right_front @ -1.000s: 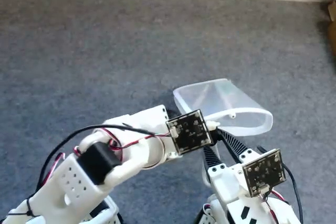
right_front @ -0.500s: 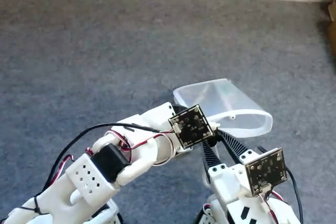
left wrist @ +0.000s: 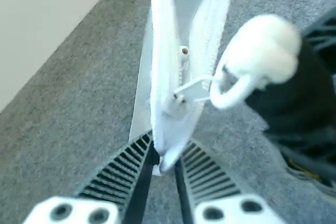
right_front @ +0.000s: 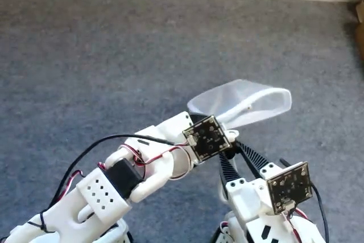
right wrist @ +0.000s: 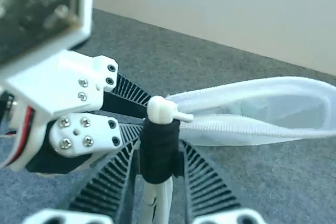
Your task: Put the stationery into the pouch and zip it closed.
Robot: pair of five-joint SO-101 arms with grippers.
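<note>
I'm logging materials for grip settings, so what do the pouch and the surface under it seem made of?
Pouch: probably soft frosted plastic, translucent, softly folded, with woven white zipper tape. Surface: grey, matte, short-pile carpet or felt, judging by its fuzzy speckle.

Soft, even light; faint shadows.

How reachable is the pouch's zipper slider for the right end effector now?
Likely yes: the right end effector is shut on the zipper pull at the pouch mouth. The left end effector clamps the pouch end beside it, not blocking.
</note>
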